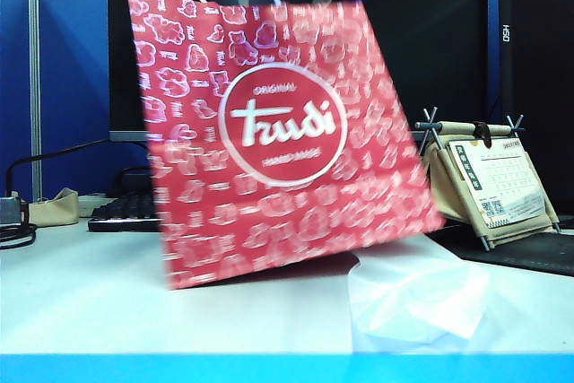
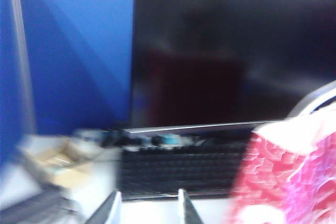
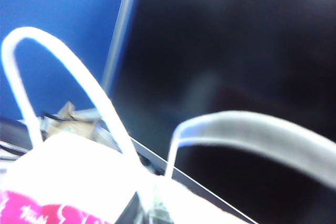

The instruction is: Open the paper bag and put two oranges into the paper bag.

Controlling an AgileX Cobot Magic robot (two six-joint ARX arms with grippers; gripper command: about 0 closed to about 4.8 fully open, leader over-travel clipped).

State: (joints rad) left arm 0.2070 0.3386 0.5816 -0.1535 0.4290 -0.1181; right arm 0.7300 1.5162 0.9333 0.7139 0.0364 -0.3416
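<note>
Paper bag (image 1: 278, 145) beside parted left fingers (image 2: 113, 208)

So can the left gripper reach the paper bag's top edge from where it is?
Probably yes. The left gripper, open, hangs beside the paper bag with nothing between them. The bag is tilted and blurred, though, and the right gripper, shut, is at its cord handles.

Red paper bag (image 1: 278, 141) with white animal outlines, white cord handles (image 3: 68, 82)

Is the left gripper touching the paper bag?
Apart: in the left wrist view, the left gripper's fingers frame bare table, with the paper bag off to one side.
</note>
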